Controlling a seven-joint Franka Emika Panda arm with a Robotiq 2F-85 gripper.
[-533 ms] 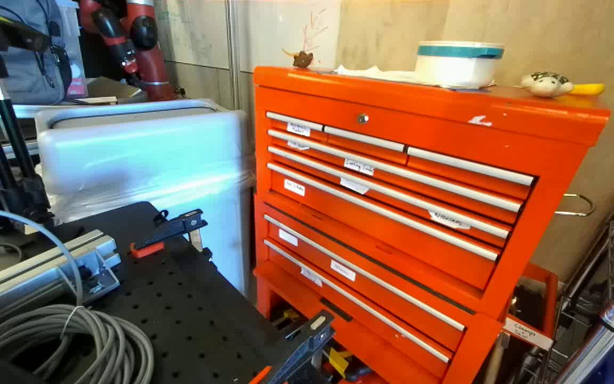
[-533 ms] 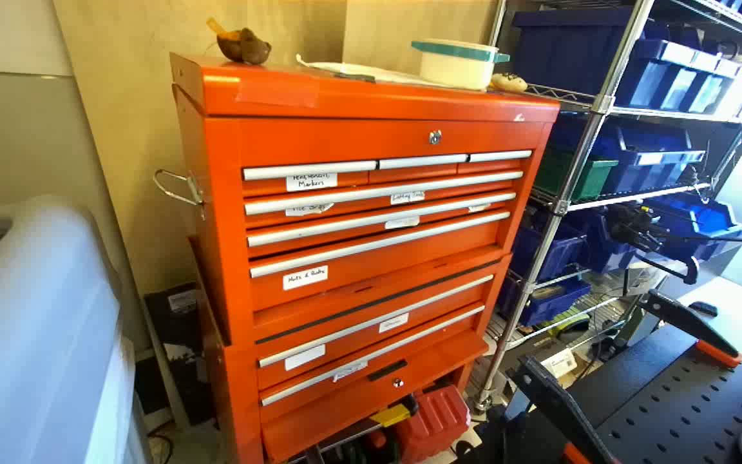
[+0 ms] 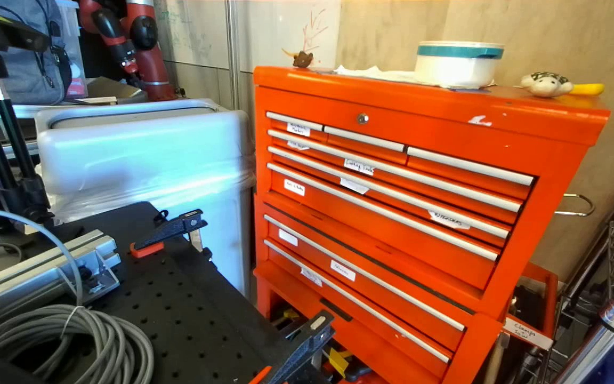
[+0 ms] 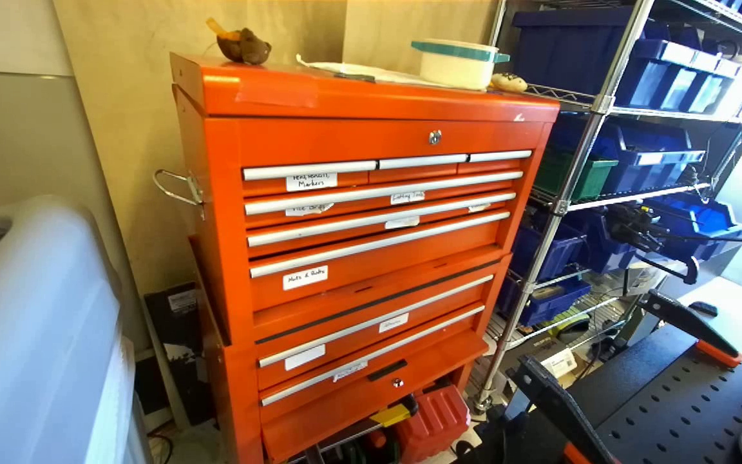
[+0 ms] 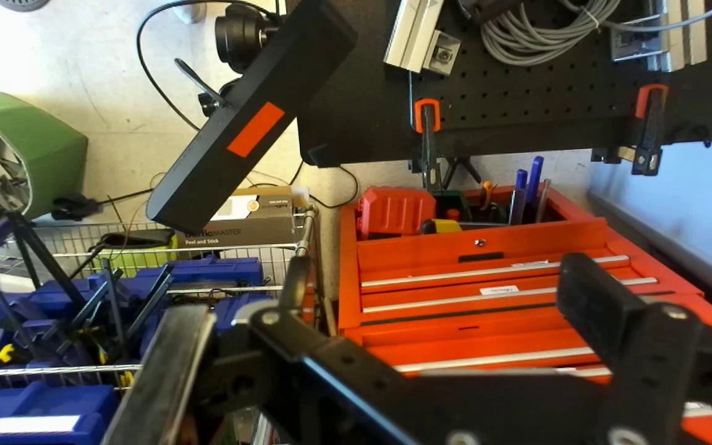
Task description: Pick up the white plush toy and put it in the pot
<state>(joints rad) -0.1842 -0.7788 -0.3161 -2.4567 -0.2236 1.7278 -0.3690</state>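
The white plush toy (image 3: 546,85) is a small off-white lump with a dark patterned top. It lies on top of the red tool chest, apart from the pot in an exterior view. It also shows, partly hidden behind the pot, in an exterior view (image 4: 508,82). The pot (image 3: 459,69) is white, round and low with a teal band, and stands upright on the chest top; it also shows in an exterior view (image 4: 458,67). Its inside is hidden. My gripper (image 5: 437,278) shows only in the wrist view, open with nothing between its fingers. Toy and pot are out of the wrist view.
A yellow piece (image 3: 588,89) touches the toy's side. A brown object (image 3: 303,59) sits at the other end of the red tool chest (image 3: 392,213). A white sheet (image 3: 376,74) lies beside the pot. A wire shelf with blue bins (image 4: 609,58) stands close by.
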